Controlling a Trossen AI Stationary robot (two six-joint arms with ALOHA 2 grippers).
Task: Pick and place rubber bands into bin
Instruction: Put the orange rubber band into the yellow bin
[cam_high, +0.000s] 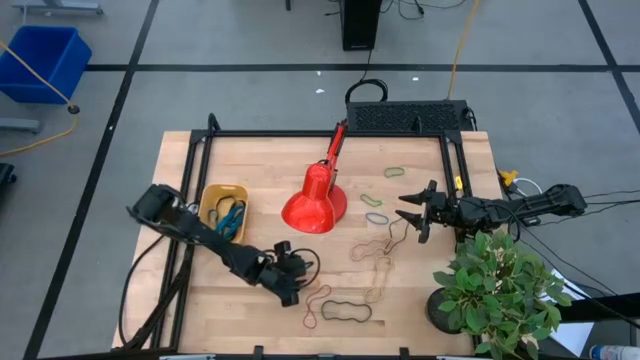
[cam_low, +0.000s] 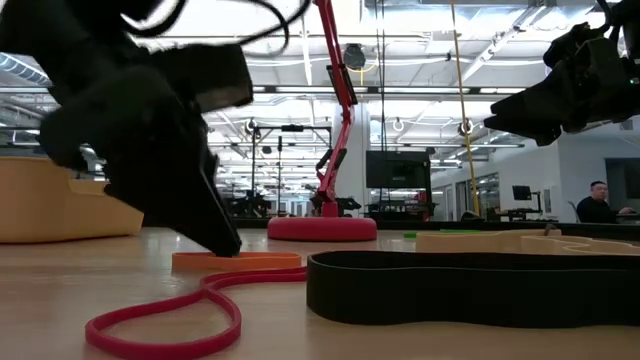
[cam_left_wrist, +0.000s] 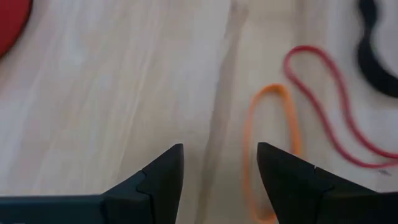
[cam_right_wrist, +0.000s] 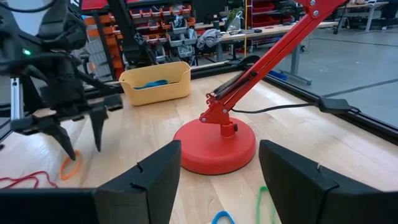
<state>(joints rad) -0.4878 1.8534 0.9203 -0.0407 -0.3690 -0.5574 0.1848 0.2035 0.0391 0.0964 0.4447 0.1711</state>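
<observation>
Left wrist view shows the left gripper (cam_left_wrist: 219, 177) open and empty, its fingers just above the wood, with the orange band (cam_left_wrist: 268, 149) lying flat under and beside one fingertip (cam_left_wrist: 273, 165). You shift the gripper sideways until one strand of that loop sits between the fingers, lower until the tips touch the table, then close and lift. You avoid catching the red band (cam_left_wrist: 336, 106), which lies just beside the orange one, with the black band (cam_left_wrist: 373, 56) beyond it. The bin (cam_high: 223, 210) stands near the left arm's base, already holding some bands (cam_high: 231, 217); you carry the loop over its rim before releasing.

The right gripper (cam_high: 408, 209) waits open and empty past the lamp (cam_high: 315, 203), above the loose bands (cam_high: 375, 250) at mid-table.

You cannot judge from the low view whether the left fingertip touches the orange band; it is dark and blurred there. The near end of the orange loop is hidden behind the finger.
</observation>
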